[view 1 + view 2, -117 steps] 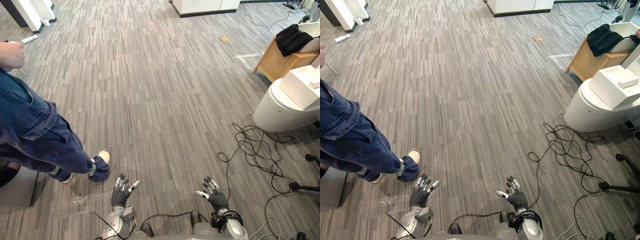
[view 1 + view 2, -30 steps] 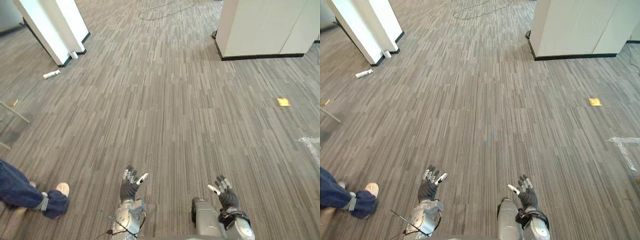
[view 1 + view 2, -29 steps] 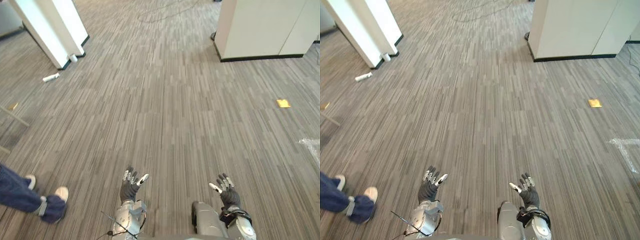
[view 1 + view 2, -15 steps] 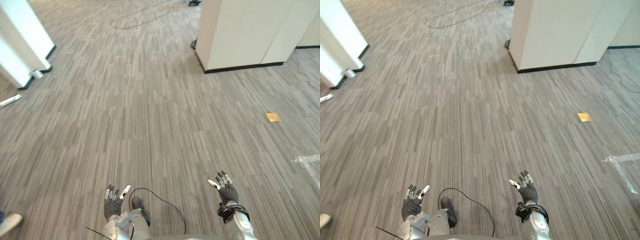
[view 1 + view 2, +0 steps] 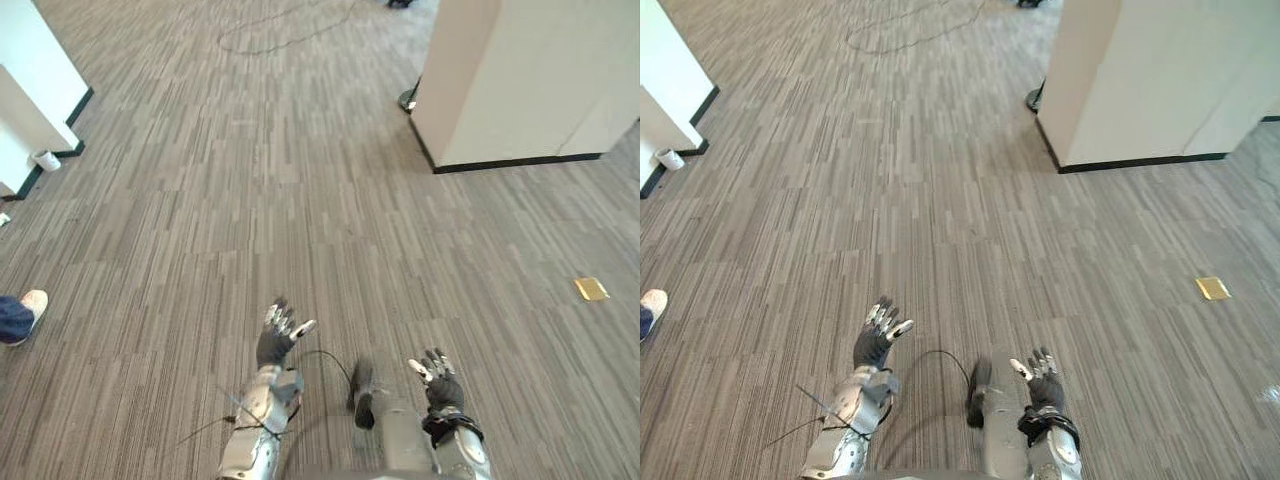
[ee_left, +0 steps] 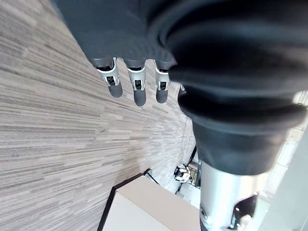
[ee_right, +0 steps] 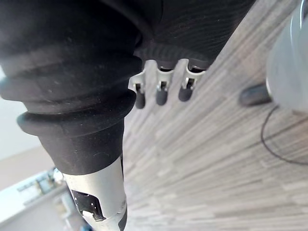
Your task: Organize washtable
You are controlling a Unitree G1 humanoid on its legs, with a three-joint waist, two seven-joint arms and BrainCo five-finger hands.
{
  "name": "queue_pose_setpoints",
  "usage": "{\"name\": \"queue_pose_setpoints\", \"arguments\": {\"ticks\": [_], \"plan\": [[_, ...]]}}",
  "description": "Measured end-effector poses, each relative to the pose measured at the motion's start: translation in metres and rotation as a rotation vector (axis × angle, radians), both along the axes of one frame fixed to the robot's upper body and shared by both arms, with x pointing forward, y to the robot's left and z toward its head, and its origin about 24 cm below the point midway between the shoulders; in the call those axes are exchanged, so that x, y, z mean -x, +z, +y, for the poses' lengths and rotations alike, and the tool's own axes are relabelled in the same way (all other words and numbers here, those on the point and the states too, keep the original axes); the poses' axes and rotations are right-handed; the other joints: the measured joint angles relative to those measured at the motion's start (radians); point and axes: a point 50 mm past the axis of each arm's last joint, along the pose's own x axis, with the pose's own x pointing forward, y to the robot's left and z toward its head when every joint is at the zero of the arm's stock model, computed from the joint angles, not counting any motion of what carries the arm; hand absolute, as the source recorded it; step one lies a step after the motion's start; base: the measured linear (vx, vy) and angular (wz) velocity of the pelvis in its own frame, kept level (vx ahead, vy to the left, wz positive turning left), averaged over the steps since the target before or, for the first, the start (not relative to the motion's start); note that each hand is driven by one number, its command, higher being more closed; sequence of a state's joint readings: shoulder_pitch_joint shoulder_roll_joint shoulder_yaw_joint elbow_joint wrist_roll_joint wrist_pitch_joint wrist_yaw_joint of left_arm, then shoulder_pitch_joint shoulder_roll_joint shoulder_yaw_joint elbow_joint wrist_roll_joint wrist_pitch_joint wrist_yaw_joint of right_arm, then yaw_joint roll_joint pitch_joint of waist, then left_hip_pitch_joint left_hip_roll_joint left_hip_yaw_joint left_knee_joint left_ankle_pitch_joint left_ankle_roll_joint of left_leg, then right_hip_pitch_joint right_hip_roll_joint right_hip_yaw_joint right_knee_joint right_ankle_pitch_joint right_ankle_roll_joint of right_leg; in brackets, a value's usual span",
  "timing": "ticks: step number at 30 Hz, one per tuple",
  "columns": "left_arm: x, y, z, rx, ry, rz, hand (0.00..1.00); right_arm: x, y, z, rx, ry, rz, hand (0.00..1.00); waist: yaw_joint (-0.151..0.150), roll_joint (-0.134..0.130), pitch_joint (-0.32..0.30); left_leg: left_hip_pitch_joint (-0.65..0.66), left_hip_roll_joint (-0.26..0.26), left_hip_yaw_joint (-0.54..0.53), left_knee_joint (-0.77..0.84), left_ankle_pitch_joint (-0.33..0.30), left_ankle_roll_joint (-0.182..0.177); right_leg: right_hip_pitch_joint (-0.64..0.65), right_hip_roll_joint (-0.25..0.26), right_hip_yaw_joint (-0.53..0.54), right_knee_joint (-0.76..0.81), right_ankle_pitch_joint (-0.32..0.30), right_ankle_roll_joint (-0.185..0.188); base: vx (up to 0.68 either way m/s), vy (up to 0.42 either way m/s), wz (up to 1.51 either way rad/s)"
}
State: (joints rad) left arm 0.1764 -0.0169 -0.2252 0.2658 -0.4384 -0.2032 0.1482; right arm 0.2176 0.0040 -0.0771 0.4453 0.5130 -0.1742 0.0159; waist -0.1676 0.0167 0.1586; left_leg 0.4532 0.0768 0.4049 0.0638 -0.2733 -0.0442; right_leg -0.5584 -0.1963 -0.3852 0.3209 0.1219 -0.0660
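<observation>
Both of my hands hang over bare grey striped carpet. My left hand point(image 5: 276, 341) is held forward at the lower middle, fingers spread and straight, nothing in it. Lower and to its right, my right hand point(image 5: 438, 382) is open too, with the palm turned inward. In the left wrist view the fingers point(image 6: 137, 87) point out straight over the carpet. The right wrist view has that hand's fingers point(image 7: 161, 94) relaxed above the floor, holding nothing.
A white block with a black base point(image 5: 520, 85) stands ahead on the right. A white partition point(image 5: 28, 95) with a small white cup point(image 5: 45, 160) at its foot is at the left. A person's shoe point(image 5: 30, 303) is at the left edge. A yellow tag point(image 5: 591, 289) lies at the right.
The camera has swung, so the white block sits further right in view. My left hand has risen and reached forward. The person's shoe now shows higher at the left edge.
</observation>
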Motion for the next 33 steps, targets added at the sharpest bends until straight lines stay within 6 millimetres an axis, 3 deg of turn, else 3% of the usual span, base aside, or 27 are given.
{"name": "queue_pose_setpoints", "arguments": {"ticks": [1,2,3,4,5,6,8,10,11,13,14,15,16,18,19,20,21,22,23,24,25,26,28,30,31,32,33], "plan": [[0.002,-0.005,0.003,-0.017,0.003,0.024,0.00,-0.004,0.002,0.000,-0.007,-0.007,-0.013,0.00,0.014,0.022,0.002,-0.049,0.061,0.012,0.155,0.046,0.009,0.000,0.031,0.012,0.045,0.033,-0.065,0.92,-0.405,-0.44],[0.004,-0.008,0.001,-0.012,0.002,0.040,0.00,-0.005,0.003,-0.001,-0.011,-0.013,-0.017,0.00,0.022,0.054,0.016,-0.100,0.138,0.004,0.342,0.162,-0.057,0.032,0.078,-0.001,0.093,-0.038,-0.091,1.04,-0.487,-0.42],[0.005,-0.010,0.001,-0.010,0.004,0.050,0.00,-0.006,0.003,0.000,-0.013,-0.011,-0.017,0.00,0.023,0.062,0.021,-0.132,0.182,-0.007,0.445,0.262,-0.116,0.056,0.094,0.000,0.117,-0.082,-0.090,0.94,-0.414,-0.41],[0.011,-0.016,0.002,-0.011,0.007,0.081,0.00,-0.007,0.003,0.000,-0.013,-0.008,-0.019,0.00,0.030,0.062,0.023,-0.213,0.260,-0.045,0.693,0.417,-0.130,0.113,0.120,0.006,0.153,-0.170,-0.080,0.74,-0.273,-0.42],[0.012,-0.019,0.000,-0.006,0.007,0.094,0.00,-0.008,0.004,-0.001,-0.012,-0.013,-0.026,0.00,0.042,0.062,0.026,-0.286,0.298,-0.057,0.905,0.408,-0.121,0.168,0.150,0.021,0.151,-0.210,-0.079,0.72,-0.234,-0.72],[0.015,-0.020,-0.003,0.012,0.012,0.105,0.00,-0.013,0.008,-0.004,0.007,-0.012,-0.042,0.00,0.057,0.051,0.041,-0.368,0.317,-0.058,1.106,0.362,-0.071,0.261,0.182,0.051,0.127,-0.245,-0.085,0.57,-0.186,-0.71],[0.019,-0.023,-0.002,0.019,0.030,0.120,0.00,-0.017,0.013,-0.010,0.031,-0.019,-0.060,0.00,0.074,0.035,0.056,-0.461,0.323,-0.036,1.215,0.293,-0.005,0.384,0.221,0.091,0.056,-0.270,-0.091,0.66,-0.165,-0.70],[0.026,-0.027,0.012,0.012,0.100,0.144,0.00,-0.023,0.017,-0.010,0.045,-0.020,-0.074,0.00,0.096,0.030,0.059,-0.605,0.323,0.026,1.163,0.189,0.024,0.526,0.262,0.154,-0.068,-0.275,-0.083,0.73,-0.120,-0.88],[0.031,-0.028,0.019,0.010,0.136,0.153,0.00,-0.026,0.019,-0.008,0.050,0.000,-0.083,0.00,0.109,0.029,0.059,-0.692,0.319,0.066,0.973,0.148,0.031,0.605,0.282,0.194,-0.143,-0.279,-0.074,0.69,-0.110,-0.83],[0.036,-0.027,0.023,0.012,0.158,0.153,0.00,-0.028,0.020,-0.005,0.062,0.024,-0.088,0.00,0.118,0.028,0.059,-0.742,0.263,0.064,0.653,0.150,0.019,0.672,0.291,0.226,-0.206,-0.286,-0.069,0.50,-0.069,-0.65],[0.038,-0.023,0.023,0.018,0.166,0.137,0.00,-0.029,0.021,-0.005,0.072,0.038,-0.093,0.00,0.132,0.031,0.057,-0.752,0.201,0.032,0.353,0.184,-0.033,0.720,0.296,0.258,-0.244,-0.299,-0.061,0.49,-0.003,-0.50],[0.039,-0.020,0.023,0.020,0.168,0.124,0.00,-0.031,0.023,-0.005,0.077,0.048,-0.100,0.00,0.132,0.033,0.055,-0.753,0.178,0.010,0.215,0.213,-0.077,0.745,0.302,0.277,-0.265,-0.303,-0.057,0.66,0.049,-0.77],[0.039,-0.013,0.023,0.025,0.174,0.095,0.00,-0.034,0.025,-0.005,0.086,0.060,-0.110,0.00,0.142,0.035,0.056,-0.771,0.155,-0.024,0.095,0.233,-0.099,0.792,0.312,0.319,-0.286,-0.314,-0.050,0.83,0.123,-0.98],[0.037,-0.004,0.022,0.029,0.182,0.060,0.00,-0.031,0.025,-0.003,0.085,0.067,-0.110,0.00,0.165,0.031,0.052,-0.775,0.133,-0.014,0.117,0.234,-0.097,0.844,0.300,0.358,-0.247,-0.359,0.008,0.74,0.197,-1.17],[0.037,0.001,0.019,0.034,0.173,0.039,0.00,-0.028,0.026,-0.003,0.095,0.074,-0.117,0.00,0.171,0.033,0.044,-0.767,0.117,-0.013,0.166,0.247,-0.070,0.819,0.294,0.364,-0.098,-0.415,0.023,0.85,0.293,-1.56],[0.037,0.002,0.020,0.009,0.153,0.030,0.00,-0.027,0.025,0.004,0.086,0.089,-0.113,0.00,0.193,0.009,0.029,-0.748,0.095,-0.030,0.208,0.347,0.057,0.726,0.257,0.344,0.171,-0.467,0.029,0.85,0.301,-1.54],[0.038,0.001,0.023,-0.014,0.142,0.035,0.00,-0.027,0.022,0.010,0.072,0.096,-0.106,0.00,0.194,-0.032,0.023,-0.735,0.074,-0.018,0.248,0.323,0.056,0.671,0.208,0.305,0.313,-0.468,0.030,0.83,0.238,-0.98],[0.033,0.003,0.022,-0.048,0.090,0.021,0.00,-0.024,0.019,0.020,0.027,0.078,-0.096,0.00,0.162,-0.104,-0.001,-0.708,0.030,0.001,0.269,0.253,0.071,0.564,0.087,0.204,0.551,-0.350,0.029,0.64,0.132,-0.03],[0.027,0.006,0.019,-0.056,0.041,-0.002,0.00,-0.023,0.016,0.024,0.013,0.074,-0.084,0.00,0.147,-0.118,-0.002,-0.670,0.006,-0.013,0.255,0.221,0.063,0.522,0.021,0.136,0.662,-0.168,0.000,0.94,0.139,0.25],[0.019,0.012,0.009,-0.051,-0.010,-0.044,0.00,-0.023,0.013,0.026,0.014,0.093,-0.069,0.00,0.132,-0.103,0.009,-0.584,-0.004,-0.021,0.204,0.186,0.059,0.470,-0.044,0.080,0.785,-0.208,-0.076,0.76,0.099,0.13],[0.016,0.014,0.007,-0.053,-0.021,-0.054,0.00,-0.025,0.014,0.029,0.016,0.113,-0.073,0.00,0.131,-0.102,0.009,-0.536,-0.004,-0.021,0.178,0.169,0.051,0.439,-0.053,0.074,0.825,-0.262,-0.080,0.86,0.084,-0.10],[0.011,0.015,0.002,-0.053,-0.049,-0.067,0.00,-0.028,0.016,0.034,0.025,0.156,-0.091,0.00,0.123,-0.057,0.018,-0.439,0.012,-0.027,0.123,0.147,0.032,0.387,-0.036,0.058,0.841,-0.346,-0.067,0.68,0.031,-0.12],[0.003,0.018,-0.010,-0.047,-0.100,-0.089,0.00,-0.028,0.018,0.034,0.040,0.172,-0.102,0.00,0.096,-0.001,0.022,-0.319,0.047,-0.034,0.057,0.125,0.028,0.280,-0.007,0.028,0.772,-0.412,-0.045,0.69,-0.004,0.12],[-0.005,0.017,-0.017,-0.049,-0.137,-0.096,0.00,-0.028,0.019,0.032,0.041,0.178,-0.109,0.00,0.055,0.004,0.022,-0.241,0.060,-0.035,0.044,0.124,0.027,0.116,-0.005,0.044,0.449,-0.394,0.013,0.69,-0.137,0.48],[-0.006,0.016,-0.019,-0.048,-0.144,-0.093,0.00,-0.027,0.018,0.030,0.044,0.173,-0.103,0.00,0.044,0.002,0.021,-0.224,0.065,-0.037,0.044,0.119,0.019,0.093,0.001,0.069,0.332,-0.357,0.043,0.73,-0.256,0.83],[-0.004,0.010,-0.022,-0.044,-0.157,-0.069,0.00,-0.022,0.015,0.021,0.056,0.147,-0.084,0.00,0.020,-0.018,0.012,-0.188,0.077,-0.046,0.042,0.097,-0.016,0.089,0.007,0.152,0.060,-0.243,0.099,0.93,-0.373,1.05],[0.001,0.002,-0.025,-0.065,-0.175,-0.032,0.00,-0.013,0.009,0.014,0.077,0.131,-0.048,0.00,0.014,-0.017,0.013,-0.129,0.088,-0.054,0.045,0.070,-0.059,0.088,0.006,0.188,0.072,-0.094,0.121,0.79,-0.322,0.97]]}}
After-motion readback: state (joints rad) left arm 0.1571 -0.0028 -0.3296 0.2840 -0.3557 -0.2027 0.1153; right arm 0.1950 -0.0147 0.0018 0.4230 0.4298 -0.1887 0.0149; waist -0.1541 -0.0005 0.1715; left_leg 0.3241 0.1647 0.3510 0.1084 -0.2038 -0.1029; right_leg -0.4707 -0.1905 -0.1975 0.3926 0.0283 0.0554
